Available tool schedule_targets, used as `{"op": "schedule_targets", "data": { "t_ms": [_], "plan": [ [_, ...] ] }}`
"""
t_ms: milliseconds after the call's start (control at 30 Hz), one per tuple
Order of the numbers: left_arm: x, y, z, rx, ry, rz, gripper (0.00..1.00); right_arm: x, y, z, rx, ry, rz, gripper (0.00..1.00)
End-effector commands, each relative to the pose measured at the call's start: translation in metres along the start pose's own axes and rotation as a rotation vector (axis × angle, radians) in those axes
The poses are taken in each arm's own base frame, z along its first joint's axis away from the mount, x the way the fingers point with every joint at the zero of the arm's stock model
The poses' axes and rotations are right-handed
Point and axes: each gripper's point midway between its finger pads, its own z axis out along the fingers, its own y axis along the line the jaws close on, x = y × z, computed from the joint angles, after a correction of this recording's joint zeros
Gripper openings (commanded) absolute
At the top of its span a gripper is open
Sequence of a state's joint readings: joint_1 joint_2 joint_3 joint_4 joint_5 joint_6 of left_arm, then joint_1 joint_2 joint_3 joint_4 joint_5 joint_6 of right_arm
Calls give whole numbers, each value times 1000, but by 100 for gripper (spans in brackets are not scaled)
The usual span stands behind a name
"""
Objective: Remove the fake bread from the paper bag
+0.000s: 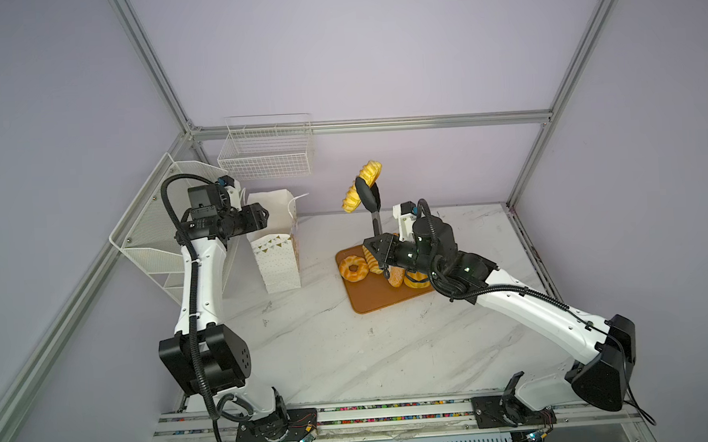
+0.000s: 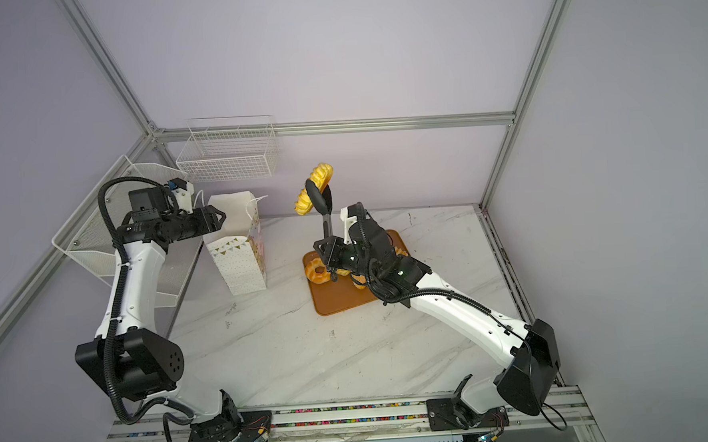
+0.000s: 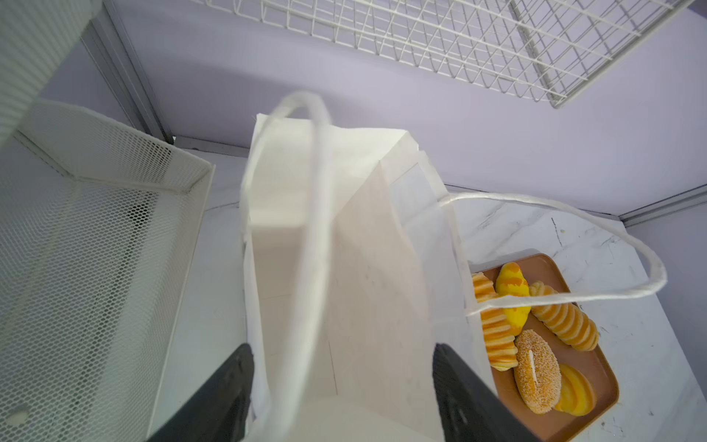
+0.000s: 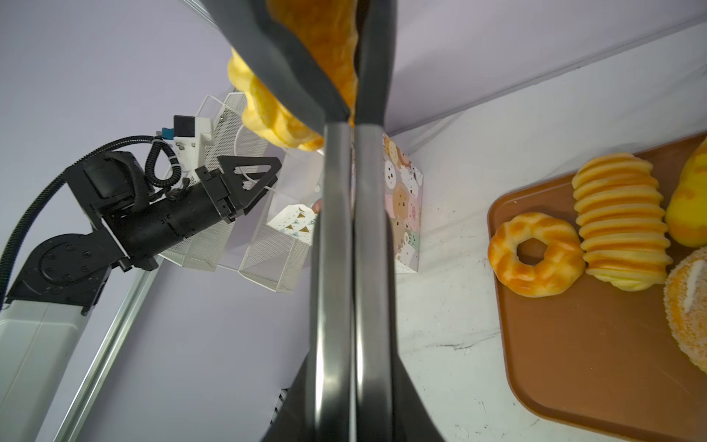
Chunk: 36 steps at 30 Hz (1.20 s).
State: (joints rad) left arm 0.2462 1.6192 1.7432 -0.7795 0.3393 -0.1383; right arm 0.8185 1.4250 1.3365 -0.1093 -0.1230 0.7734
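We judge this the transfer step: the right end effector clamps black tongs, which pinch a ridged roll high above the tray. The left end effector gapes empty at the paper bag, left of the tray. Next: move the roll to the paper bag.

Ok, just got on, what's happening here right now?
The right gripper is shut on black tongs, which clamp a ridged yellow pastry in the air. The left gripper is open at the mouth of the upright paper bag. On the orange-brown tray lie other pastries, including a ring doughnut.
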Motion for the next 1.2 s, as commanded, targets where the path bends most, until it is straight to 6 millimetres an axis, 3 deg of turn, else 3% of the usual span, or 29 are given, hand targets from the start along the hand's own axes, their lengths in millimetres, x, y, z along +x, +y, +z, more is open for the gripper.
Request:
{"op": "schedule_targets", "data": {
  "t_ms": [0,367,400,533,567,833,1000,1167],
  "plan": [
    [-29,-19,-43,12,-102,49,76,-11,15,-11,-58,-30,3,0],
    [-17,-35,-81,37,-126,64,81,18,-2,-2,-48,92,0,0],
    [-18,-40,-94,40,-152,71,81,22,-5,-4,-48,104,1,0],
    [-11,-52,-117,68,-180,80,79,40,-17,-7,-42,155,8,0],
    [-8,-57,-122,78,-185,86,79,40,-11,-17,-66,152,3,0],
    [27,-107,-155,194,-191,195,78,53,-14,-36,-112,181,-14,0],
    [47,-134,-162,283,-164,229,77,64,-23,-42,-105,204,-3,0],
    [86,-168,-149,394,-71,285,77,95,-50,-48,-76,273,42,0]
  ]
}}
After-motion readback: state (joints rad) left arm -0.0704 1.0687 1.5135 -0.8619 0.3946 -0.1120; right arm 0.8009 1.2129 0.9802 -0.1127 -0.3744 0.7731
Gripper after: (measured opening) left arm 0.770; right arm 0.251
